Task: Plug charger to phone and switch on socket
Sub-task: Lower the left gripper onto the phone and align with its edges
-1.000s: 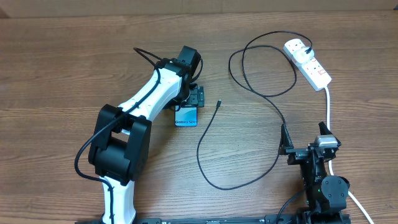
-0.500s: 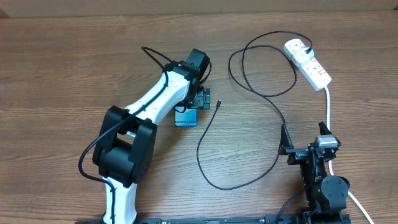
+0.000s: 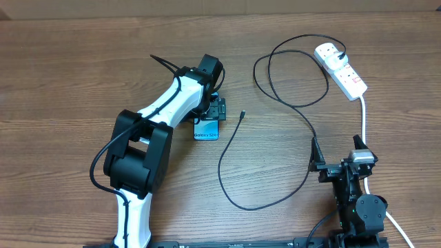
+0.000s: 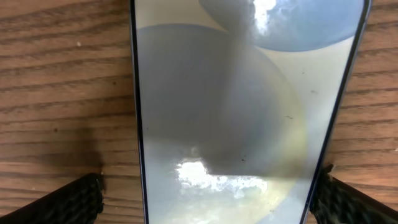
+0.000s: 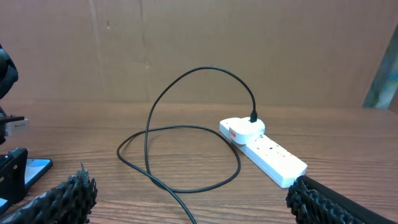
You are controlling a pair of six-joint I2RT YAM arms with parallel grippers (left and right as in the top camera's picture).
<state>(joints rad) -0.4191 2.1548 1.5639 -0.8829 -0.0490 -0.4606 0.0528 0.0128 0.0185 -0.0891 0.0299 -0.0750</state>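
Note:
The phone (image 3: 206, 131) lies flat on the wooden table with its "Galaxy S24" end toward the front. In the left wrist view its screen (image 4: 236, 112) fills the middle of the frame. My left gripper (image 3: 217, 110) hangs over its far end, open, with a finger on each side of the phone (image 4: 211, 193). The black charger cable (image 3: 296, 103) loops across the table. Its connector tip (image 3: 242, 114) lies free just right of the phone, and its plug (image 3: 342, 53) sits in the white socket strip (image 3: 344, 72). My right gripper (image 3: 336, 153) is open and empty at the front right (image 5: 193, 199).
The strip's thick white cord (image 3: 364, 117) runs toward the front past my right arm. The right wrist view shows the strip (image 5: 267, 149), the cable loop (image 5: 186, 180) and a brown wall behind the table.
My left wrist swung a little to the right and then back to the left over the phone. The phone, the cable and the right arm have not moved.

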